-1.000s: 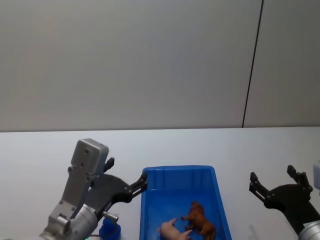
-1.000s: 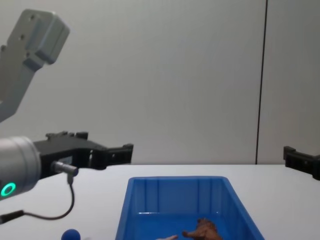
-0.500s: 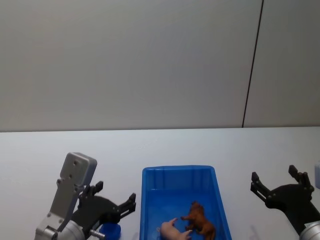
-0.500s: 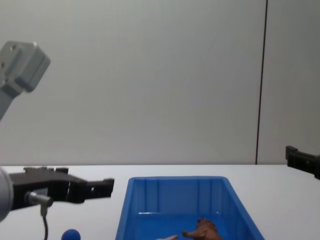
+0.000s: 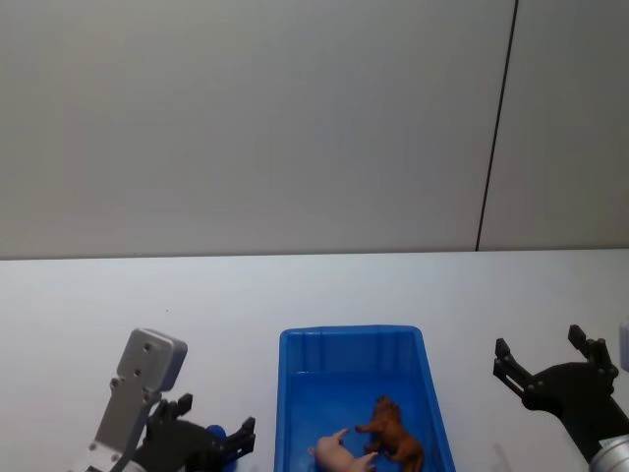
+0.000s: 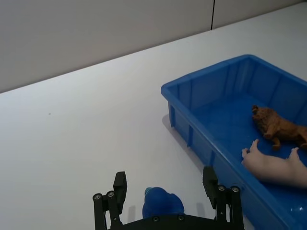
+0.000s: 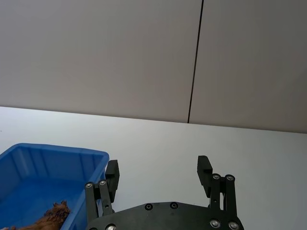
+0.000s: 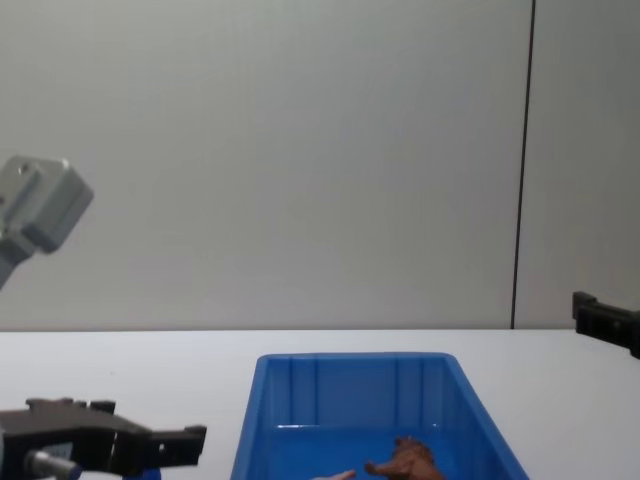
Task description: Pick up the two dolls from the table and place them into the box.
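Note:
The dark-blue doll (image 6: pixel 162 207) stands on the white table (image 6: pixel 72 139) just left of the blue box (image 6: pixel 206 72). My left gripper (image 6: pixel 164 177) is open and low over the table, with one finger on each side of this doll and not touching it. In the head view the left gripper (image 5: pixel 216 421) sits beside the box (image 5: pixel 349 334). The brown lion doll (image 5: pixel 393 433) lies inside the box, also seen as the lion (image 6: pixel 276 127). My right gripper (image 5: pixel 538 342) hangs open and empty to the right of the box.
A pale pink animal toy (image 6: pixel 276 165) lies in the box next to the lion. The table stretches bare behind and to both sides of the box. A grey wall with a dark vertical seam (image 5: pixel 496 128) stands behind.
My left gripper has come down and back from beside the box's rim to table level, its open fingers now around the dark-blue doll. The right arm has stayed still.

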`<state>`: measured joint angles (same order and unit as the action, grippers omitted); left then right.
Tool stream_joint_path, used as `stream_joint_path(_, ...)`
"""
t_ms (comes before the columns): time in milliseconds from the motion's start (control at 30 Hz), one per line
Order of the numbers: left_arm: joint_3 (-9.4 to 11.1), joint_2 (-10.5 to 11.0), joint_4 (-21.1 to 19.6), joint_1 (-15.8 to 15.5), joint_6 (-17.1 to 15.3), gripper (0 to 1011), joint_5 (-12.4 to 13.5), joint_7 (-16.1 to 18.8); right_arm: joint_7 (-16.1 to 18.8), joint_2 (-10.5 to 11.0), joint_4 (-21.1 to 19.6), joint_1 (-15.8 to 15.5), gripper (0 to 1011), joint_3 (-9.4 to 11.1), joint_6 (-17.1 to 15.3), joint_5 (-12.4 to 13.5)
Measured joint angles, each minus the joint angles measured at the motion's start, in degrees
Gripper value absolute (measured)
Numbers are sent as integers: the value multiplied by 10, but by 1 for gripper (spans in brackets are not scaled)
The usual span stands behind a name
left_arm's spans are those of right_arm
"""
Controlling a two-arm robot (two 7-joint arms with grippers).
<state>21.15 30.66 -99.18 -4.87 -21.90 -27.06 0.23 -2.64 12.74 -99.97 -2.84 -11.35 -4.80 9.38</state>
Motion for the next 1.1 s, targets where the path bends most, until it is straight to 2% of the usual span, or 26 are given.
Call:
stream_joint_path(133, 1, -2, 12, -1, -4, 996, 7, -7, 0, 0, 0, 0, 1001, 0, 0, 0)
stream_joint_path(267, 2, -5, 23, -3, -6, 883, 14, -13, 0, 0, 0, 0, 1001, 0, 0, 0)
stream_joint_path(300, 3, -6, 25, -4, -6, 883, 16, -14, 0, 0, 0, 0, 1001, 0, 0, 0)
stream_joint_path(633, 5, -14, 54, -13, -7, 565, 36, -29, 0, 0, 0, 0, 1001, 0, 0, 0)
stream_joint_path(733, 5, -16, 58, -15, -6, 484, 39, -32, 0, 0, 0, 0, 1001, 0, 0, 0)
stream_joint_path(767, 5, -16, 60, -15, -5, 416, 41, -33, 0, 0, 0, 0, 1001, 0, 0, 0)
stream_joint_path(900, 5, -18, 64, -16, -1, 308, 44, -36, 0, 0, 0, 0, 1001, 0, 0, 0)
stream_joint_path(1100, 3, -19, 65, -17, 8, 259, 45, -39, 0, 0, 0, 0, 1001, 0, 0, 0)
